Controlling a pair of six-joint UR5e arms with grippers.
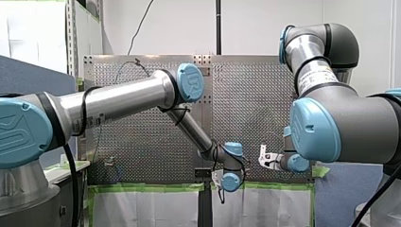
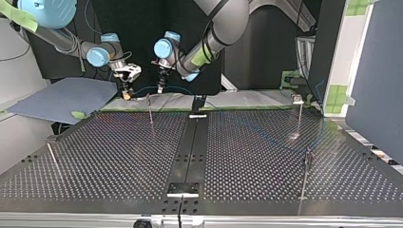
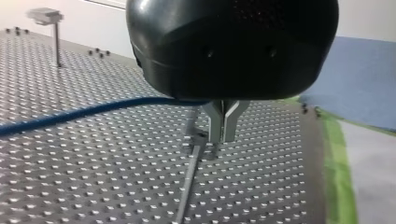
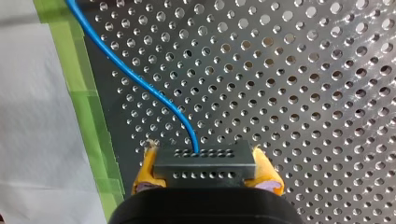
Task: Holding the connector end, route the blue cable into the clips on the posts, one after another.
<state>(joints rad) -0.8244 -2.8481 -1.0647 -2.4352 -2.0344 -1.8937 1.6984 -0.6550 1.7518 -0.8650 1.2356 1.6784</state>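
My right jaws clamp the connector [image 4: 205,164] near the post [image 2: 150,108]; my left jaws, together, stand just beside it. The blue cable [image 4: 140,84], if slack, could snag the post.

Joint cap [image 1: 190,83], blue, at my left arm's elbow: embossed UR mark. Label [image 1: 318,72] on my right arm's tube: print too small to read.

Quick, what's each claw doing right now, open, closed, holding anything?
Left claw: closed; whether it grips the blue cable cannot be told.
Right claw: closed on the black connector.
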